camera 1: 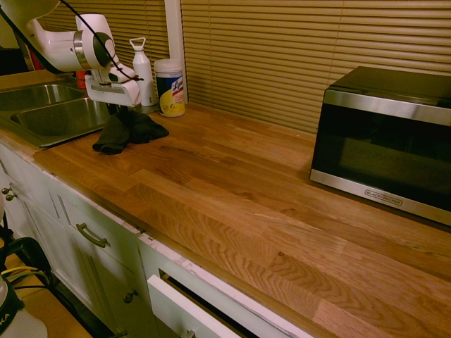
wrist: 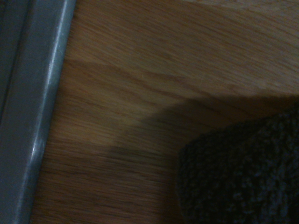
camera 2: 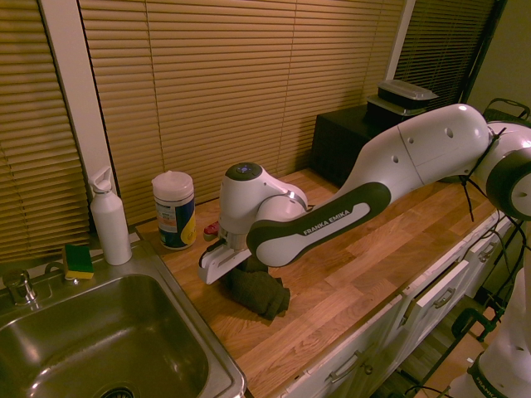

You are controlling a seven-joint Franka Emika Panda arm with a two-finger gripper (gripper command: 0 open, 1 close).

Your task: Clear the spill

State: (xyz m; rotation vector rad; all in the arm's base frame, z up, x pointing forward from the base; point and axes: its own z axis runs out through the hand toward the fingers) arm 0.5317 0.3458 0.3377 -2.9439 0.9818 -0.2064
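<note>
On pincer (camera 1: 121, 108): closed, pointing down, pinching a bunched dark cloth (camera 1: 130, 132) from above (tips buried in folds, hard to see). With the cloth's lower folds, touching the wooden counter (camera 1: 246, 204) near the sink. As for the spill: cannot make out in any view, so cannot tell where; possibly hidden by cloth or arm (camera 2: 332, 220).

In wrist view: fuzzy corner of cloth, with a soft shadow on the wood and, well apart from it, the metal rim of the sink (wrist: 42, 112).

Just beyond the pincer, toward the blinds (camera 1: 254, 56): a tub of wipes (camera 1: 170, 97), upright, white-lidded, near a white bottle (camera 1: 144, 77) with a loop on top. Behind the arm: a small red object (camera 2: 211, 230), partly hidden (too little showing to name).

Farther out, by the tap (camera 2: 23, 288): a green-and-yellow sponge (camera 2: 78, 261). Well apart, at the counter's other end: a black-and-silver microwave (camera 1: 394, 141), bearing stacked lidded containers (camera 2: 405, 93). Below the counter: a drawer (camera 1: 184, 310), pulled partly open.
</note>
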